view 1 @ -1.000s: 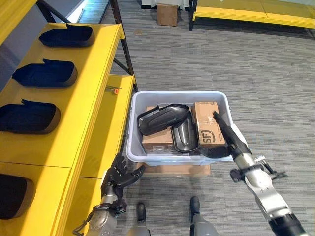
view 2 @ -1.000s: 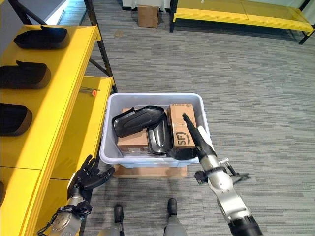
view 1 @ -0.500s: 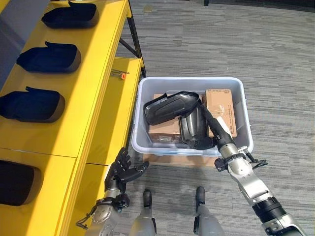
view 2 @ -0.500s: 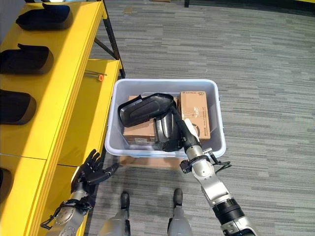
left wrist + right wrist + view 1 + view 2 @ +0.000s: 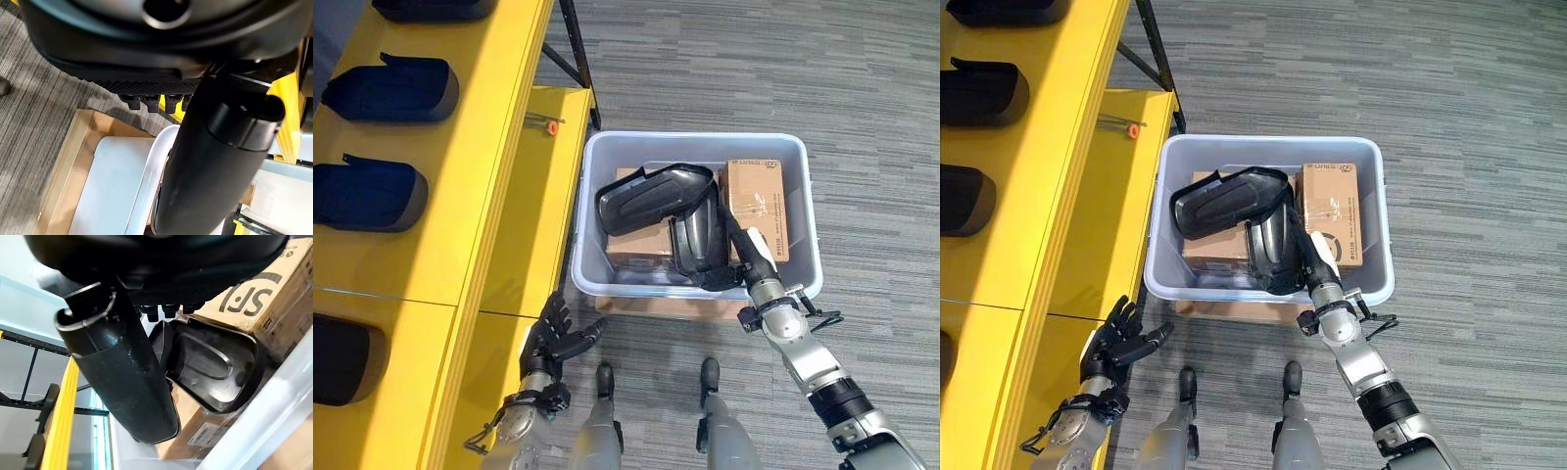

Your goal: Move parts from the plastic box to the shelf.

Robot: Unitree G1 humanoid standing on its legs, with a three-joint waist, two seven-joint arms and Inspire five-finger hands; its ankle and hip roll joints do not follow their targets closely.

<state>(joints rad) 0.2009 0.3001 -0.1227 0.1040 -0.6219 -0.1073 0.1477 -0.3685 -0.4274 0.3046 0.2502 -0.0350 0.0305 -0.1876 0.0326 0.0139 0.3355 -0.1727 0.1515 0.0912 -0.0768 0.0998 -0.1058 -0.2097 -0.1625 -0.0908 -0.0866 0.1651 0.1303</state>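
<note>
the right hand (image 5: 744, 257) stretches forward on a straightened arm, fingers extended. the left hand (image 5: 554, 341) hangs low, fingers spread and relaxed, thumb out.

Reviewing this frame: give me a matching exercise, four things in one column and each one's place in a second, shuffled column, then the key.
Things:
1. right hand
2. left hand
3. orange-tipped tool
4. large black part

Places:
A. on the lower yellow shelf
B. on top of a cardboard box in the plastic box
C. reaching over the plastic box's near wall
D. over the carpet, outside the plastic box's near left corner

Pairs: 1-C, 2-D, 3-A, 4-B
</note>
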